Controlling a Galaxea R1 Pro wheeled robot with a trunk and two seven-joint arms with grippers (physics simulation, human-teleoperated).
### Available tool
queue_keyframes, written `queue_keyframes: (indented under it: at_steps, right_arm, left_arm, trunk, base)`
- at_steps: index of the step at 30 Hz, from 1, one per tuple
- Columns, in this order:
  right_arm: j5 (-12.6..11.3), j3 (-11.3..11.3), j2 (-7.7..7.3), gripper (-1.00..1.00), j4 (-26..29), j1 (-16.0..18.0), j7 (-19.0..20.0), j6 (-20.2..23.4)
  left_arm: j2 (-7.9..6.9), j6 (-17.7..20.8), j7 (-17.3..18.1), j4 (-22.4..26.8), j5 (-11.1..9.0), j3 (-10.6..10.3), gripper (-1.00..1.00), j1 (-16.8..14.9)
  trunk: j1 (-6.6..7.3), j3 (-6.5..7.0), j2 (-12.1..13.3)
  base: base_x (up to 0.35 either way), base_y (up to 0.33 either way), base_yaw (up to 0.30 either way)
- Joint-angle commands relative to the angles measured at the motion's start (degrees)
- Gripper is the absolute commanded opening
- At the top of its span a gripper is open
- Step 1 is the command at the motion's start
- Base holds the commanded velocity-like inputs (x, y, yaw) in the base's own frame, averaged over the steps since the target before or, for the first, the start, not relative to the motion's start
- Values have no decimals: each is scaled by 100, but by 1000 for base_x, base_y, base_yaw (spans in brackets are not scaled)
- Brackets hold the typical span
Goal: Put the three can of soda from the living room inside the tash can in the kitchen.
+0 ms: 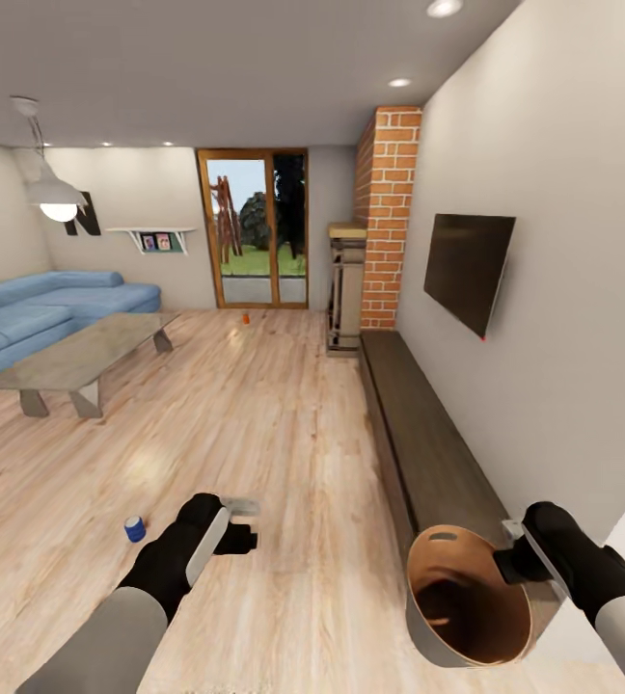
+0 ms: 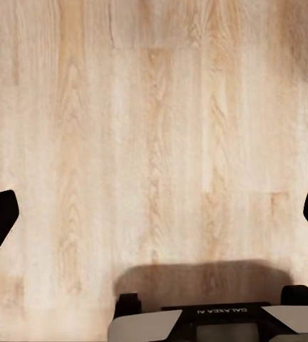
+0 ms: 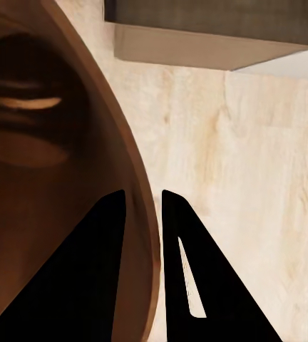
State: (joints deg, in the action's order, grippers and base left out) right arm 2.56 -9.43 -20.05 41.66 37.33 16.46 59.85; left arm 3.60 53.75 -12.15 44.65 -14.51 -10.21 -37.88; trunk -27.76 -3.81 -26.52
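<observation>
I am in the living room. One can of soda [image 1: 135, 528] stands on the wood floor just left of my left gripper [image 1: 246, 522]. In the left wrist view that gripper [image 2: 154, 217] is open, its fingers spread wide over bare floorboards. A second, orange can of soda [image 1: 246, 317] stands far off by the glass door. The trash can [image 1: 467, 598], grey outside and tan inside, hangs tilted at the lower right. My right gripper [image 1: 507, 552] is shut on its rim. In the right wrist view the fingers [image 3: 143, 196] pinch the trash can's wall [image 3: 136, 214].
A long dark low bench [image 1: 419, 434] runs along the right wall under a TV [image 1: 467, 268]. A glass coffee table [image 1: 81, 357] and blue sofa [image 1: 33, 313] fill the left. A brick column [image 1: 387, 212] and shelf unit stand ahead beside the glass door [image 1: 255, 226].
</observation>
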Motion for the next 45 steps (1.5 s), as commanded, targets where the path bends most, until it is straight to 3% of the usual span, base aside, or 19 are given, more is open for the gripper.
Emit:
queue_keyframes:
  at_steps: [1,10,33,45]
  right_arm:
    - [-89,3,1,-100,1,3,15,9]
    - [-94,3,1,-100,1,3,7,11]
    - [-97,3,45,-100,0,3,7,10]
    - [-97,3,77,-100,0,3,7,9]
  left_arm:
    - [-2,-1,0,0,1,-2,100,0]
    - [-1,-54,0,0,1,-15,100,0]
    - [9,-180,-7,0,9,-24,100,0]
    - [9,-180,-7,-2,7,-24,100,0]
  trunk:
    - [0,1,-1]
    - [0,1,-1]
    - [0,1,-1]
    - [0,1,-1]
  base:
    - [-22,308,253]
    - [83,310,151]
    - [177,214,4]
    - [49,303,0]
